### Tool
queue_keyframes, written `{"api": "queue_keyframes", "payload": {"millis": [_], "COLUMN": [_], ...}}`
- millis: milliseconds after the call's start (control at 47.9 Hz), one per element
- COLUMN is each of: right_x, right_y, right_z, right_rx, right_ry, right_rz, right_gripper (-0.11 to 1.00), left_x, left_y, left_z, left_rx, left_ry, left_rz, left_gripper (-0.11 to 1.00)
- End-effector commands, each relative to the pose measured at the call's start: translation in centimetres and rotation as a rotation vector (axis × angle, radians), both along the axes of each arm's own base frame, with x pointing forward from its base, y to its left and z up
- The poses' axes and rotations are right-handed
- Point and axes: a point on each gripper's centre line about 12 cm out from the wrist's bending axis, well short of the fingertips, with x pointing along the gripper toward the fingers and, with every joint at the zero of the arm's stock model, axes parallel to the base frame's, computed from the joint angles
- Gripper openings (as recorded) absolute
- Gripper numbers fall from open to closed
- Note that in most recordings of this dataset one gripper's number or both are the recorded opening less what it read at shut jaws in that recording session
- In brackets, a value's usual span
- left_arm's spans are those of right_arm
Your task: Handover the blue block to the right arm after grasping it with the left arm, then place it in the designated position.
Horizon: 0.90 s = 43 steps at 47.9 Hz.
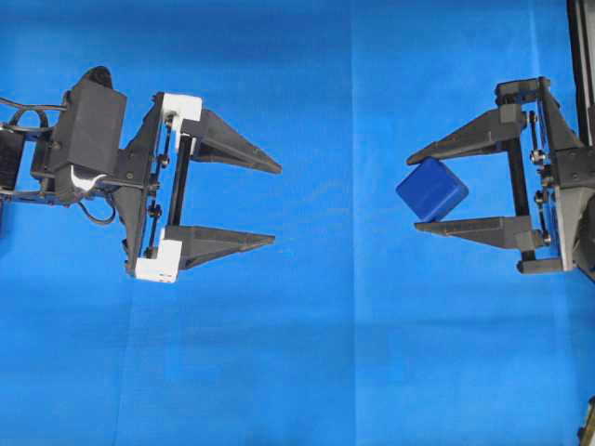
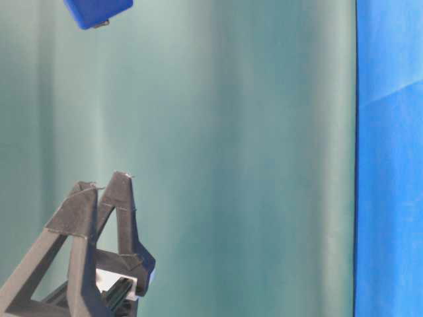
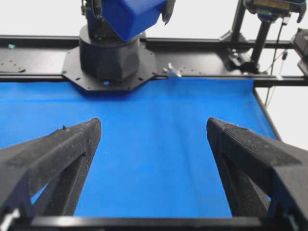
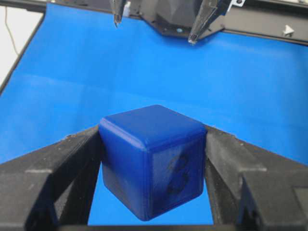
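Overhead: right claw (image 1: 423, 186) pinches glossy rounded blue block (image 1: 431, 189); left claw (image 1: 276, 204) spread, empty.

Blue block (image 4: 151, 161) — handwritten "3"

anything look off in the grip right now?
The block sits skewed in the right end effector: pinched near the fingertips, rotated so its corners stick out past them. The left end effector is open and empty.
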Motion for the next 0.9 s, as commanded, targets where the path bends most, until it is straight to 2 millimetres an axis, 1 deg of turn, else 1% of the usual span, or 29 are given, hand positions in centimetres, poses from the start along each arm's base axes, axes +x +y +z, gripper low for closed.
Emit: {"api": "queue_keyframes", "payload": {"millis": [0, 271, 480, 647, 877], "right_x": [0.0, 0.1, 0.0, 0.0, -0.3], "right_y": [0.1, 0.1, -0.1, -0.3, -0.3], "right_z": [1.4, 1.4, 0.8, -0.2, -2.0], "right_rx": [0.008, 0.008, 0.010, 0.025, 0.046], "right_ry": [-0.036, -0.034, 0.006, 0.080, 0.228], "right_rz": [0.002, 0.002, -0.013, -0.039, -0.076], "right_gripper": [0.45, 0.45, 0.45, 0.45, 0.45], "left_x": [-0.1, 0.0, 0.0, 0.0, 0.0], "left_y": [-0.1, -0.1, -0.1, -0.1, -0.1], "left_z": [1.3, 1.4, 1.5, 1.6, 1.7], "left_rx": [-0.002, -0.002, -0.001, -0.001, 0.000], "left_ry": [-0.038, -0.040, -0.042, -0.045, -0.046], "left_rz": [-0.003, -0.003, -0.003, -0.003, -0.003], "left_gripper": [0.93, 0.93, 0.93, 0.93, 0.93]}}
